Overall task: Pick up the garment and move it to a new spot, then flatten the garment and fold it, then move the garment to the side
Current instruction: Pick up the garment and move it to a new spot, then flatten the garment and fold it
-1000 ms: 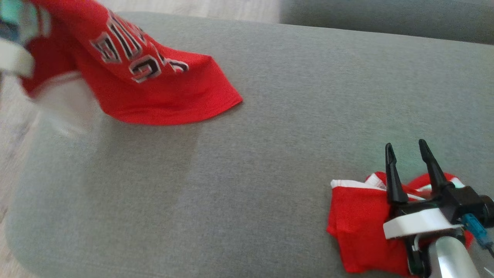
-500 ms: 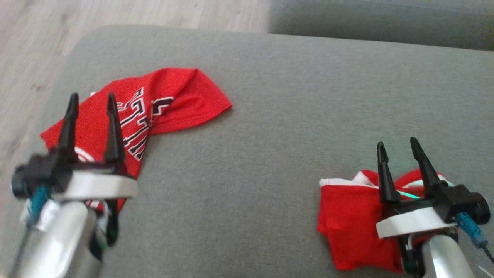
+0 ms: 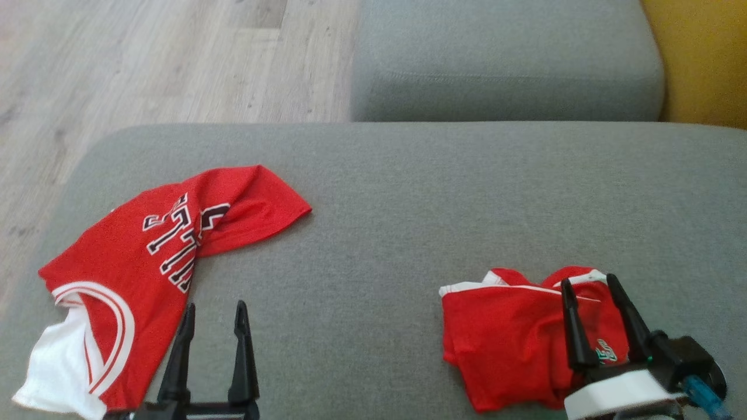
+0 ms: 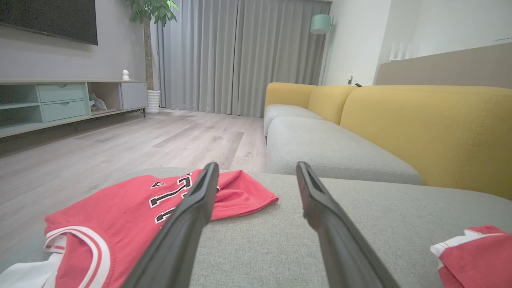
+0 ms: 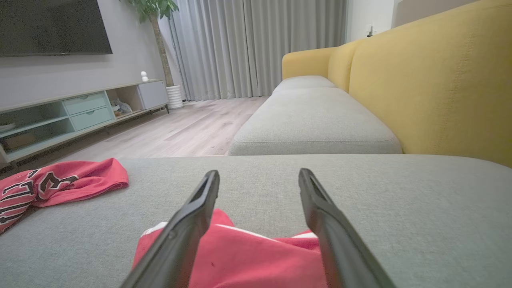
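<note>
The garment [image 3: 128, 256], a red jersey with black-and-white lettering and white trim, lies rumpled on the left end of the grey cushion [image 3: 408, 192]. It also shows in the left wrist view [image 4: 120, 208] and far left in the right wrist view [image 5: 48, 184]. My left gripper [image 3: 214, 305] [image 4: 257, 165] is open and empty, just right of the jersey's collar end and not touching it. My right gripper [image 3: 588, 280] [image 5: 259, 171] is open above a second red piece, folded shorts [image 3: 508, 332] [image 5: 248, 256] [image 4: 476, 252], holding nothing.
A second grey seat cushion [image 3: 502, 58] lies beyond the one in front, with the yellow sofa back [image 3: 706, 58] to the right. Wooden floor [image 3: 146, 58] runs along the left edge. A TV cabinet [image 4: 60, 104] stands across the room.
My left gripper let go of the jersey, which dropped from the air onto the cushion's left end. The left gripper drew back to the bottom edge. The head camera also shifted.
</note>
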